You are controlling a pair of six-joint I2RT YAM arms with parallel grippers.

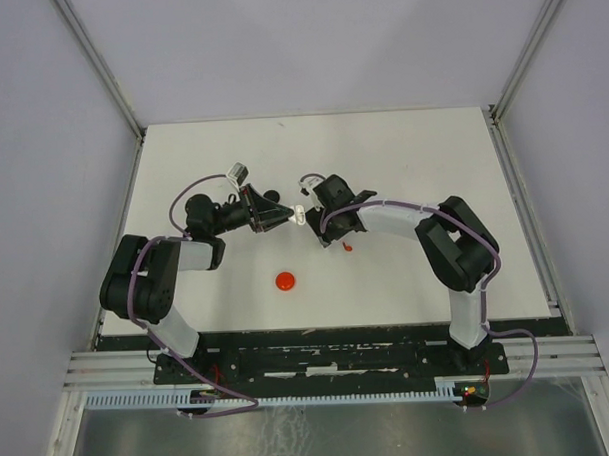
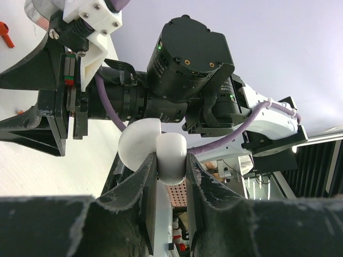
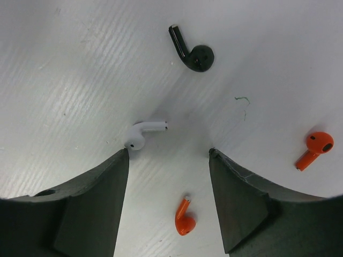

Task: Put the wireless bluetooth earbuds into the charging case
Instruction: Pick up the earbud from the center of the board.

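Left gripper (image 2: 171, 163) pinches the white case (image 2: 140, 144) tight. Right gripper (image 3: 169, 155) hangs wide apart over a red earbud; white earbud (image 3: 140, 135), black earbud (image 3: 194, 55) and another red earbud (image 3: 184, 220) nearby.

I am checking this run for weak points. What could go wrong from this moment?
1. The right gripper stands open over the table, with the white earbud just beside one fingertip and an orange earbud under the gap between its jaws. Coming down, it may knock either away or take the wrong one.
2. The left gripper pinches the white case by one rounded half only. It may twist or slip when an earbud is pressed in.
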